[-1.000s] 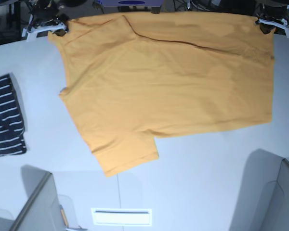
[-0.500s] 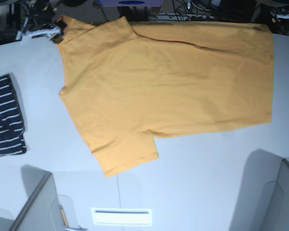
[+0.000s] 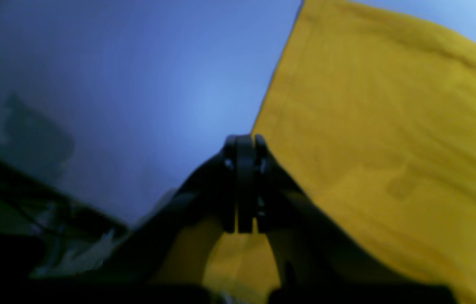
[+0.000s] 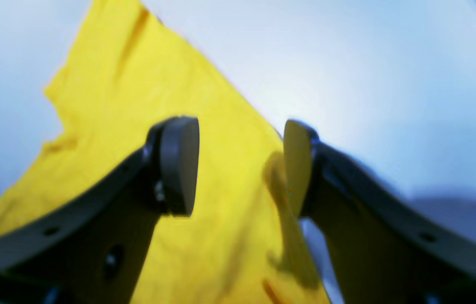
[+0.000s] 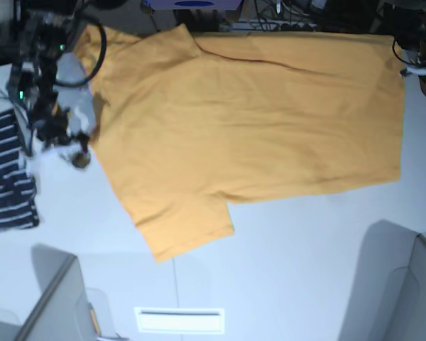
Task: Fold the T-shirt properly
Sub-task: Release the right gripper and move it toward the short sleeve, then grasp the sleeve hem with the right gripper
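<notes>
soft matt cotton t-shirt, smooth pale table, matt black plastic right claw

Soft overhead light, blurred wrist views, blue cast, motion-smeared arm.

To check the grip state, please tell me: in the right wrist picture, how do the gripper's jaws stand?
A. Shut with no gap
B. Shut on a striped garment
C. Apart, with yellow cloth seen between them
C: the right gripper stands open, the T-shirt showing between its pads.
</notes>
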Tool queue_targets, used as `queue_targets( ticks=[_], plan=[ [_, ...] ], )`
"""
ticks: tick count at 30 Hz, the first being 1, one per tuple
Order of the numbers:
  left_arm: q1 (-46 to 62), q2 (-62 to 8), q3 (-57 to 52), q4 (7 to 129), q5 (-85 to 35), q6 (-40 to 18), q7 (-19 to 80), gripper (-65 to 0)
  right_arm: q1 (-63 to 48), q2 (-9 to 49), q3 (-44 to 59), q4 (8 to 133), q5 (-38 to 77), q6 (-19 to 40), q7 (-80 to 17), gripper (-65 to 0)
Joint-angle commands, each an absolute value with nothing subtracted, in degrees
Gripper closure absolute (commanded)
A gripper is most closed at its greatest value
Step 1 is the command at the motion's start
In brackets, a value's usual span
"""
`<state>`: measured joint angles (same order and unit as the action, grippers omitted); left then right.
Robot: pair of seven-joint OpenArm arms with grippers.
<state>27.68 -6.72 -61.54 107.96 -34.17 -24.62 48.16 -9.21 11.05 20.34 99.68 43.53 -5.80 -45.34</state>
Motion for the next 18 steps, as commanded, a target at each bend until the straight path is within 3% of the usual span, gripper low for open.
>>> queue_targets(
  ticks=[1,6,11,18],
  plan=[
    [27.4,-7.3,-60.8,109.0,-34.9,-24.7,46.8,0.0,-5.4,12.0,20.5,98.6,44.0,-5.5,-44.7,-30.6],
    [25.3,-7.5,-58.9,108.9,-34.9,-24.7,46.8,0.0,9.7,11.9,20.2,82.8,43.9,-5.1,-48.0,-30.9],
    [25.0,-7.6,-58.9,108.9,-34.9,-24.7,46.8,0.0,22.6,14.1,14.4,62.1,43.6,1.5,-47.5,-30.8],
    [25.2,-8.4,-59.0,108.9,-34.9,-24.7,46.8,0.0,33.9,15.5,4.2,36.2,43.6,7.3,-36.4,-30.8]
  ],
)
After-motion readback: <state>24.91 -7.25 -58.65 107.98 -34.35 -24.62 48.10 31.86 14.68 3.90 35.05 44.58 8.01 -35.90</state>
